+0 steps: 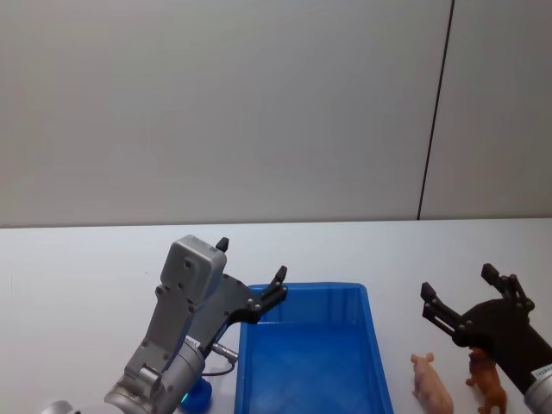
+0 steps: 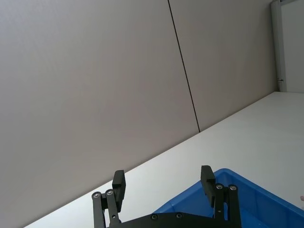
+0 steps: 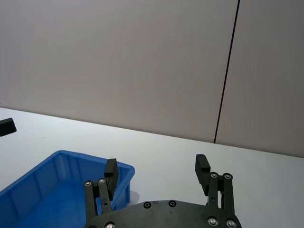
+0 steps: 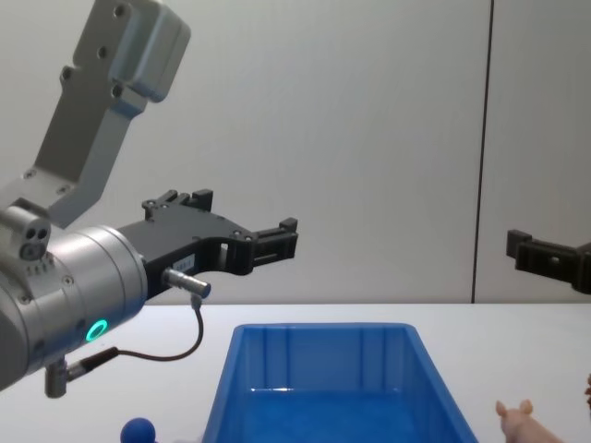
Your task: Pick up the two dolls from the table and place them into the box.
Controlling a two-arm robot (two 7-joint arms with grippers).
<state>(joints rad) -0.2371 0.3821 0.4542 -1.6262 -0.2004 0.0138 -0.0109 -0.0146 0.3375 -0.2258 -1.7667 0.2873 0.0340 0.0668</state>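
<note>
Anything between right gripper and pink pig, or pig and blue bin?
Nothing visible. Open right gripper hangs above the pale-pink pig figure; bare white tabletop lies between it and the blue plastic bin.

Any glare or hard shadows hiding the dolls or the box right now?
Head view: even light, no glare, no hard shadow around the pink pig; the left arm hides most of the blue toy. Chest view: a mild sheen on the box floor, nothing washed out. Right wrist view: a soft shadow beside the box corner.
</note>
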